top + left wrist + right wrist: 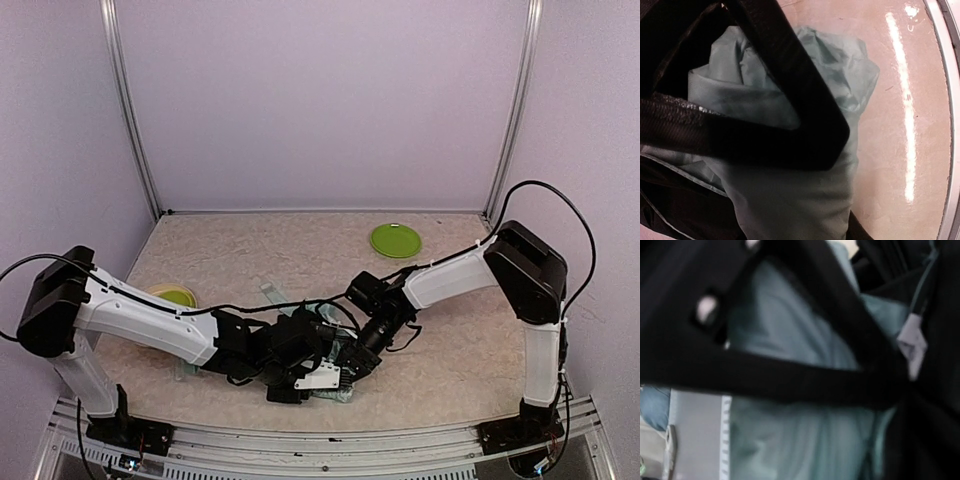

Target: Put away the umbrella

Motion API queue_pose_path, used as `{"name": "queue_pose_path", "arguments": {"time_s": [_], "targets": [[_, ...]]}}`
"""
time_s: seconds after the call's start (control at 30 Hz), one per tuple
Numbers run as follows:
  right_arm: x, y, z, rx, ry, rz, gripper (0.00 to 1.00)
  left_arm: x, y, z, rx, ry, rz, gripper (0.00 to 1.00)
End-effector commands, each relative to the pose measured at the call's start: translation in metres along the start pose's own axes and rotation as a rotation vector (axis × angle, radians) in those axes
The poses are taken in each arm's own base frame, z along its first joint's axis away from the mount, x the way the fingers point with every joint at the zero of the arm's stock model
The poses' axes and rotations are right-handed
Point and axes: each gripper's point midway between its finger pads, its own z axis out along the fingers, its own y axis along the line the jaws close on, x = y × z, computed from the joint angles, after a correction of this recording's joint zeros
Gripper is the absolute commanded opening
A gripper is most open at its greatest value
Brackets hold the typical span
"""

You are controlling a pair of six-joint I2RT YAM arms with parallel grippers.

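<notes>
Top view high, rear, looking down; both wrist views tight on umbrella (790,200) (right blurred).

Thin, matt, creased cloth is being shown by the umbrella (790,210). Light streaks are being reflected by the smooth, glossy, stone-mottled counter (890,150). The jaws are being seen as dull black plastic.

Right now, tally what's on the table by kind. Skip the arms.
umbrella: 1
green plate: 1
yellow-green dish, partly hidden: 1
Total: 3
</notes>
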Motion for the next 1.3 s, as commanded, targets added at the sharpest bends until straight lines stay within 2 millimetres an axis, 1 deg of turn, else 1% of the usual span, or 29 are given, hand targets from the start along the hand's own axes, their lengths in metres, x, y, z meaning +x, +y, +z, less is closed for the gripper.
{"name": "queue_pose_path", "arguments": {"time_s": [0.0,0.03,0.17,0.23,0.33,0.43,0.47,0.5,0.53,0.57,0.63,0.67,0.73,0.77,0.83,0.87,0.93,0.97,1.0,1.07,1.2,1.27], "targets": [[0.029,-0.031,-0.015,0.131,0.043,0.258,0.34,0.033,-0.041,0.006,0.197,0.101,-0.013,0.28],[0.025,-0.032,-0.022,0.154,0.023,0.252,0.37,0.032,-0.04,0.005,0.228,0.081,-0.048,0.27],[0.002,-0.027,-0.064,0.29,-0.099,0.169,0.44,0.023,-0.045,-0.004,0.378,0.005,-0.179,0.26],[-0.009,-0.023,-0.087,0.396,-0.16,0.107,0.45,0.018,-0.049,-0.006,0.462,-0.023,-0.261,0.26],[-0.021,-0.018,-0.12,0.594,-0.251,-0.001,0.46,0.012,-0.057,-0.006,0.603,-0.047,-0.396,0.27],[-0.028,-0.006,-0.15,0.792,-0.368,-0.143,0.46,0.012,-0.065,-0.002,0.713,-0.04,-0.497,0.27],[-0.029,0.0,-0.157,0.864,-0.398,-0.21,0.47,0.011,-0.066,-0.002,0.742,-0.043,-0.524,0.27],[-0.031,0.012,-0.157,0.91,-0.415,-0.305,0.47,0.01,-0.067,-0.002,0.775,-0.05,-0.547,0.27],[-0.033,0.024,-0.152,0.95,-0.42,-0.414,0.46,0.01,-0.068,-0.001,0.805,-0.054,-0.572,0.27],[-0.032,0.037,-0.143,0.987,-0.409,-0.535,0.47,0.01,-0.068,-0.001,0.823,-0.053,-0.594,0.26],[-0.028,0.062,-0.119,1.024,-0.368,-0.78,0.5,0.012,-0.067,0.002,0.841,-0.046,-0.621,0.26],[-0.024,0.071,-0.108,1.028,-0.351,-0.874,0.52,0.013,-0.067,0.003,0.85,-0.047,-0.626,0.26],[-0.017,0.083,-0.09,1.028,-0.323,-1.008,0.55,0.013,-0.067,0.004,0.869,-0.048,-0.64,0.26],[-0.016,0.09,-0.082,1.022,-0.313,-1.064,0.56,0.014,-0.067,0.004,0.882,-0.049,-0.65,0.26],[-0.015,0.096,-0.066,1.014,-0.261,-1.148,0.6,0.016,-0.066,0.005,0.903,-0.057,-0.672,0.26],[-0.014,0.097,-0.058,1.008,-0.227,-1.174,0.61,0.016,-0.066,0.005,0.91,-0.057,-0.68,0.26],[-0.008,0.092,-0.039,0.979,-0.138,-1.204,0.64,0.017,-0.065,0.006,0.913,-0.057,-0.687,0.26],[-0.006,0.089,-0.031,0.959,-0.106,-1.206,0.68,0.017,-0.065,0.006,0.912,-0.056,-0.686,0.26],[-0.004,0.086,-0.025,0.939,-0.079,-1.202,0.76,0.017,-0.064,0.007,0.912,-0.055,-0.687,0.26],[0.001,0.074,-0.013,0.923,-0.027,-1.179,0.99,0.017,-0.064,0.007,0.912,-0.052,-0.69,0.26],[0.002,0.054,-0.005,0.954,0.024,-1.147,1.0,0.018,-0.065,0.008,0.91,-0.048,-0.692,0.26],[0.002,0.047,-0.002,0.965,0.038,-1.148,0.97,0.017,-0.064,0.008,0.91,-0.049,-0.69,0.27]]}}
